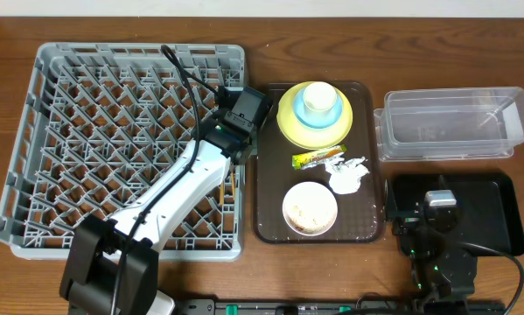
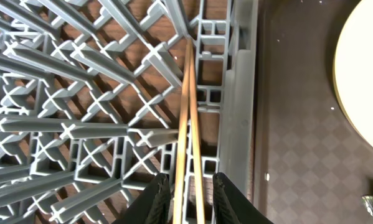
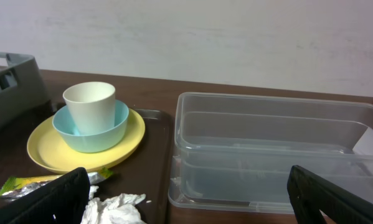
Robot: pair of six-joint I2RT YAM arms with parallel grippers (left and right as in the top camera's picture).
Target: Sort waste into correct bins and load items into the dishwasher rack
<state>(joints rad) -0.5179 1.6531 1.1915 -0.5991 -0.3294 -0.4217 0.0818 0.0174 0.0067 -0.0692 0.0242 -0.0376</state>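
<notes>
Rack [image 1: 69, 105]: grey, on the left of the table.
Chopsticks [image 2: 189, 124]: side by side on the rack's lattice, along its right wall.
Left gripper [image 2: 191, 180]: over the rack's right edge, fingers a little apart on either side of the chopsticks, gaps showing, not clamped.
Brown tray [image 1: 266, 219]: just right of the rack.
Yellow plate [image 1: 288, 122]: far end of the brown tray, carrying a light blue bowl [image 3: 89, 134] with a pale cup [image 3: 89, 102] standing in it.
Wrapper [image 1: 316, 158], napkin [image 1: 347, 173]: mid-tray, beside each other.
White bowl [image 1: 285, 208]: near end of the brown tray, with pale scraps [image 1: 310, 210] inside.
Clear tub [image 1: 450, 153]: right of the brown tray, far side.
Black tray [image 1: 493, 214]: nearer than the tub.
Right gripper [image 3: 192, 199]: over the black tray, jaws spread wide, holding nothing.
</notes>
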